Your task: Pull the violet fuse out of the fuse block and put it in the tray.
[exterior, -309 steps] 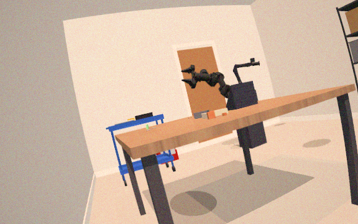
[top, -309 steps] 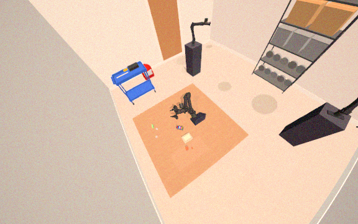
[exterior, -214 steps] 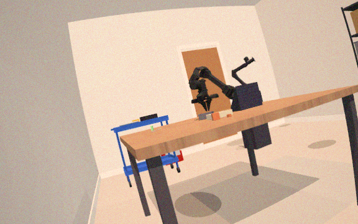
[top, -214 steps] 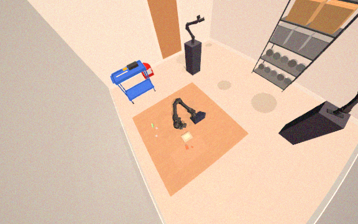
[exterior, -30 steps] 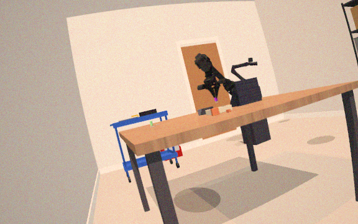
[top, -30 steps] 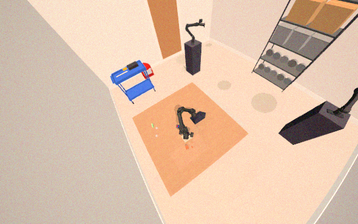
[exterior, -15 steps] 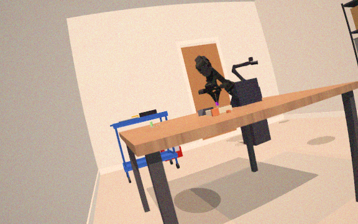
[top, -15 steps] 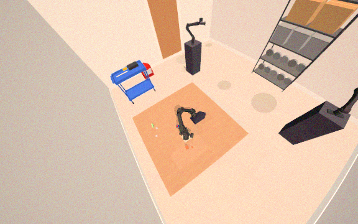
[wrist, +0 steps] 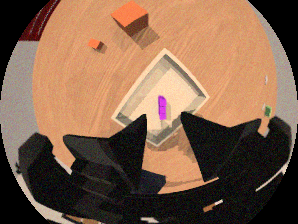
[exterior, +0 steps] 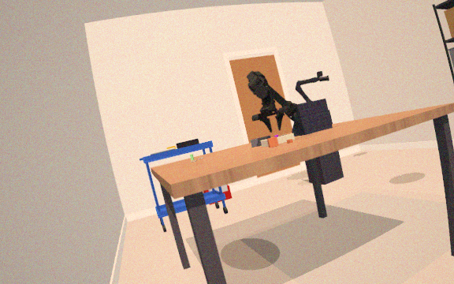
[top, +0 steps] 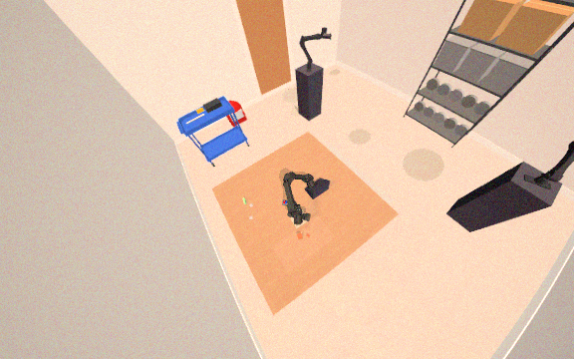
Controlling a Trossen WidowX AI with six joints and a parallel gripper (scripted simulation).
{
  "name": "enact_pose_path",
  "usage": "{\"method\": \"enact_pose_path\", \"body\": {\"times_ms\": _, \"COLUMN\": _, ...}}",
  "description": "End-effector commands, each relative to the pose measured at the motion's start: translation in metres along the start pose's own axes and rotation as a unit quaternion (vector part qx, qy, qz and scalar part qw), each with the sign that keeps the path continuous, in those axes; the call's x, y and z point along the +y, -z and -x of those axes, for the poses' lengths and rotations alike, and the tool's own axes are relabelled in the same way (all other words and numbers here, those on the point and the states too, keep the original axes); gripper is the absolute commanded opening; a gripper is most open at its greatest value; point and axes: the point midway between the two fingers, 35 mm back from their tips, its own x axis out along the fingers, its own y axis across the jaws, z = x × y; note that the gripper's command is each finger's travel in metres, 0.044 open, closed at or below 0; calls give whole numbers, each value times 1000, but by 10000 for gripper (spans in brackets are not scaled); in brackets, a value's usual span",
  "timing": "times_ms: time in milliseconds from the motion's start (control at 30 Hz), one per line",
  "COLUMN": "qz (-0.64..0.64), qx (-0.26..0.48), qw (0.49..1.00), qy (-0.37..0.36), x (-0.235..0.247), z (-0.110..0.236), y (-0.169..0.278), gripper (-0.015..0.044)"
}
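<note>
A wooden surface [wrist: 80,110] fills my wrist view. Nearest, my tool [wrist: 162,137] hangs with its fingers apart, gripping nothing. Just beyond, the violet fuse [wrist: 162,107] lies inside the tray [wrist: 131,104], clear of my fingertips. I judge the release done; the next move calls for lifting straight up and away. Farther off sit an orange block [wrist: 129,18] and a smaller orange piece [wrist: 96,44]. The fuse block [exterior: 259,141] is out of the wrist view and tiny in the exterior one.
</note>
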Motion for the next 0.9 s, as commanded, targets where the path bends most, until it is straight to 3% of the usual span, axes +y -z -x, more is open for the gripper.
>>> {"method": "enact_pose_path", "body": {"times_ms": 0, "qz": 0, "qx": 0, "qw": 1000, "qy": 0, "x": 0, "z": 0, "y": 0, "gripper": 315}}
{"method": "enact_pose_path", "body": {"times_ms": 167, "qz": 2, "qx": -1, "qw": 1000, "qy": 1, "x": 0, "z": 37, "y": 0, "gripper": 330}}
{"method": "enact_pose_path", "body": {"times_ms": 867, "qz": 5, "qx": -1, "qw": 1000, "qy": 3, "x": 0, "z": 36, "y": 0, "gripper": 330}}
